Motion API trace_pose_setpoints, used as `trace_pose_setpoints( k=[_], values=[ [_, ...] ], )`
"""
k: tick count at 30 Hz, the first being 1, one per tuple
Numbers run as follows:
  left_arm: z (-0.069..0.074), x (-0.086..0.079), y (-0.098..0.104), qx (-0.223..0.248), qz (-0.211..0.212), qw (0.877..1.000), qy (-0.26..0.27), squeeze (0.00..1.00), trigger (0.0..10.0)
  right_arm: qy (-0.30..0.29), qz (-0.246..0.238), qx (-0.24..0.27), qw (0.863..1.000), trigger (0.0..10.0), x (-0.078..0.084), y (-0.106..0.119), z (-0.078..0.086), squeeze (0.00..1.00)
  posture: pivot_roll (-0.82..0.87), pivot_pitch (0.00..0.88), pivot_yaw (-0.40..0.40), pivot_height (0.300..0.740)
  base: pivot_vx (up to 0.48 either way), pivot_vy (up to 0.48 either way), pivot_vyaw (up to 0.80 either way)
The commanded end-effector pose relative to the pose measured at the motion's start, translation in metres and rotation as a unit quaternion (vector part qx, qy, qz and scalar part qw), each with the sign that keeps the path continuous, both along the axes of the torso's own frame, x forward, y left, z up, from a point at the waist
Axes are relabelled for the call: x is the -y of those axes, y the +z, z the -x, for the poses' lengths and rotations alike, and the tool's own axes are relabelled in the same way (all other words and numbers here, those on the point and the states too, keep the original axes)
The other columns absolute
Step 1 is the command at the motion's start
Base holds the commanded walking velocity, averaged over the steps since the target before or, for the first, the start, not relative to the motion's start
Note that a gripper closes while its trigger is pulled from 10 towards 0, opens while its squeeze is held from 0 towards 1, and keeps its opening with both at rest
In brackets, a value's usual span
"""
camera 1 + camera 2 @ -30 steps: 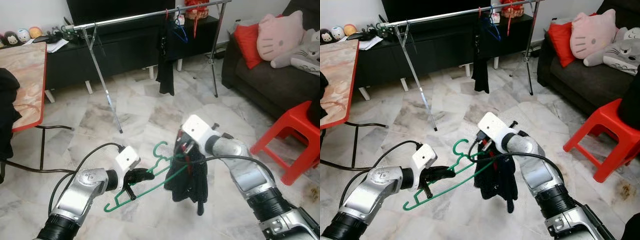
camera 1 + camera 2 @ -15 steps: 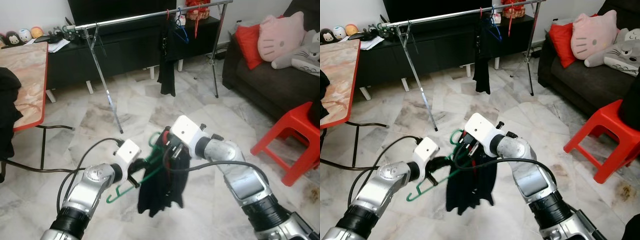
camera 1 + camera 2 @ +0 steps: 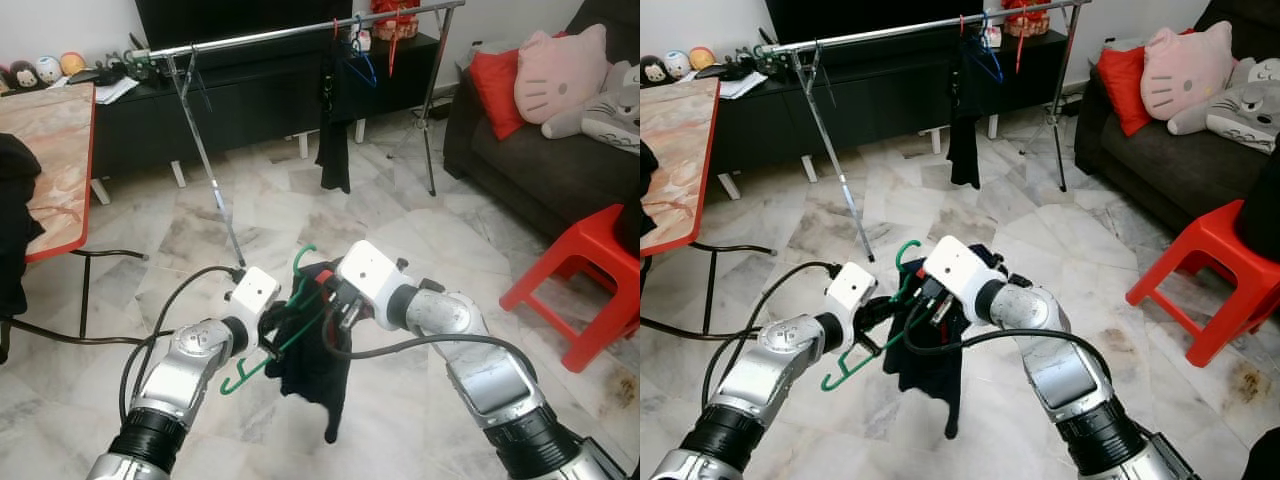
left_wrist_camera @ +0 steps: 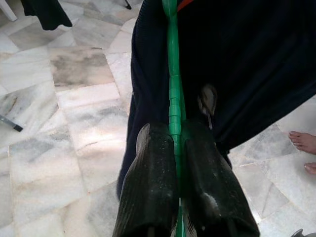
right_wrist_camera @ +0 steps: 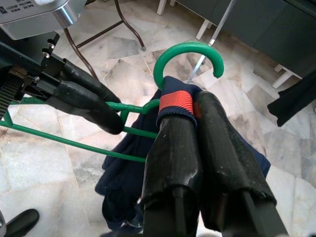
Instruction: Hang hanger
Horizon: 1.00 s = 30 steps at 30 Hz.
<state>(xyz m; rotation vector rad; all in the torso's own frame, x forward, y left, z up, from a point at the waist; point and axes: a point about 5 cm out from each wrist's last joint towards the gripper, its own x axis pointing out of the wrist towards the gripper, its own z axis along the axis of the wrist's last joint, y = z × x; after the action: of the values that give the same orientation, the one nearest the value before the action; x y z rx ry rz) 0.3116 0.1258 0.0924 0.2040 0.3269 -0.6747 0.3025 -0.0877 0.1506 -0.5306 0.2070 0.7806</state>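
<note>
**Two grippers meet on one hanger above the floor**

Both of your arms are raised in front of the robot, over the grey-veined marble tile floor (image 3: 300, 210). Your left gripper (image 4: 175, 136) is clamped on the upper shoulder bar of the green plastic hanger (image 3: 902, 290), fingers pressed tight either side of it. Your right gripper (image 5: 192, 106) is closed on the dark navy garment with a red collar band (image 5: 177, 101), pinching it right at the base of the hanger's hook. The garment droops from the hanger between the two grippers. Well beyond them stands the silver metal clothes rail (image 3: 250, 38), where a black garment (image 3: 333, 140) already hangs. To your right sits a red plastic stool (image 3: 585, 285).
</note>
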Motion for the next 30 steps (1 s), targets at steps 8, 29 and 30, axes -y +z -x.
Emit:
trace_pose_setpoints(
  k=[8,29,30],
  values=[
    [-0.003,-0.002,0.008,0.018,0.011,1.0,0.006,0.0,10.0,0.014,-0.007,0.01,1.0,10.0,-0.004,0.007,0.003,0.0,-0.05,0.0,0.001,0.74,0.0,0.0,0.0],
    [0.018,0.011,0.013,0.007,0.074,0.992,-0.103,0.0,10.0,-0.063,0.115,0.018,0.991,10.0,0.062,-0.01,-0.011,0.0,-0.06,0.0,-0.002,0.74,0.0,0.0,0.0],
    [0.018,0.011,0.013,0.008,0.074,0.992,-0.103,0.0,10.0,-0.063,0.117,0.019,0.991,10.0,0.062,-0.01,-0.011,0.0,-0.06,0.0,-0.002,0.74,0.0,0.0,0.0]
  ],
)
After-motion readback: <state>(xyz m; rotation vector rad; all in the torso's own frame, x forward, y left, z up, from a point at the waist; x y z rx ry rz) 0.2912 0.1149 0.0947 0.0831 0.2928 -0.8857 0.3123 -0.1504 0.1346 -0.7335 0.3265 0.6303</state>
